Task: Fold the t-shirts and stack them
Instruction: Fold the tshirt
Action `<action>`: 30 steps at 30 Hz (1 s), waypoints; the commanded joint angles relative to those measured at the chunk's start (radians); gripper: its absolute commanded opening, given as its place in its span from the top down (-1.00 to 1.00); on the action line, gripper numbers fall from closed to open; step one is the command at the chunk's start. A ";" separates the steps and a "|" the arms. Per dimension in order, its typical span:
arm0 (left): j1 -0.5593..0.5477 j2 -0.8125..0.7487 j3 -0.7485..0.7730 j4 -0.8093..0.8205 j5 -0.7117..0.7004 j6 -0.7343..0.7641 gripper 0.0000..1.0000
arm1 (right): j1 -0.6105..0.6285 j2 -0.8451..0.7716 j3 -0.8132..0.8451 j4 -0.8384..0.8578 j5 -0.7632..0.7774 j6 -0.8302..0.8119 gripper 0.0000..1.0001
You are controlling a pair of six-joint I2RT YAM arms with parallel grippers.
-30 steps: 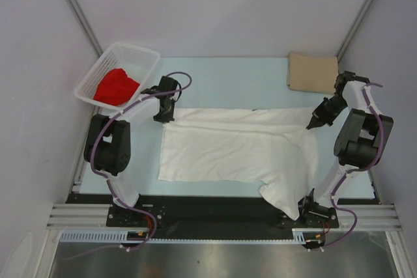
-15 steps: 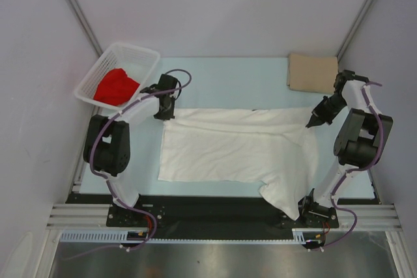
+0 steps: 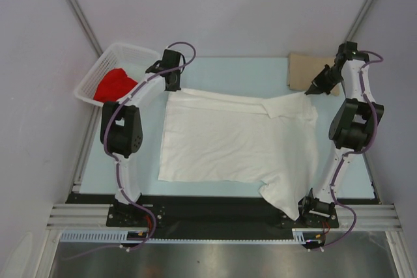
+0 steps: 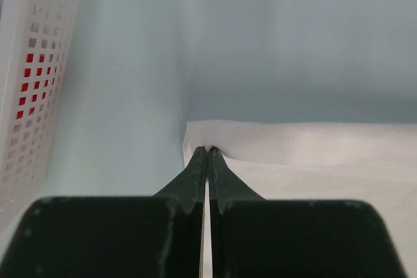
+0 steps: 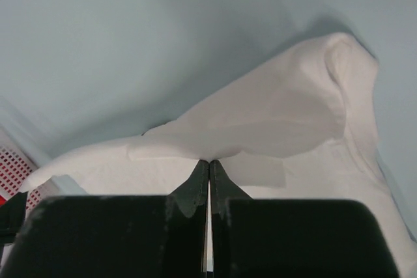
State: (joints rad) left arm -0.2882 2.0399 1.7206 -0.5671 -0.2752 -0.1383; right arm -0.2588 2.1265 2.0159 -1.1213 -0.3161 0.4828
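Cloth covers much of the table [image 3: 228,73]: the white t-shirt [image 3: 234,141] lies spread between the two arms, its near right corner drooping over the front edge. The left gripper [image 3: 171,88] is pinched tight on the shirt's far left corner, with the cloth caught between its tips. The right gripper [image 3: 310,91] is clamped the same way on the far right corner, and a fold of cloth rises just ahead of its fingers. Just beyond the right fingers lies the tan t-shirt [image 3: 301,69], flat. Left of the left fingers stands the white lattice basket [image 3: 127,51], with the red t-shirt [image 3: 114,84] bunched inside.
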 commanded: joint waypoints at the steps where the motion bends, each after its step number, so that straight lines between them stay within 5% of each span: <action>1: 0.012 0.011 0.056 0.062 -0.016 0.039 0.99 | -0.007 0.032 0.070 0.035 -0.047 0.020 1.00; 13: 0.057 0.068 0.148 0.038 0.010 0.000 0.99 | -0.020 0.196 0.359 0.032 -0.136 0.068 1.00; 24: 0.057 0.008 0.080 -0.008 0.036 0.008 0.99 | -0.022 0.156 0.304 -0.044 -0.101 0.037 1.00; 30: 0.057 -0.035 0.024 -0.094 0.059 0.002 0.99 | -0.028 0.000 0.074 -0.115 -0.043 -0.016 1.00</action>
State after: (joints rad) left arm -0.2375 2.1025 1.7771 -0.6056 -0.2298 -0.1318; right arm -0.2729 2.2608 2.1666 -1.1664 -0.4007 0.5060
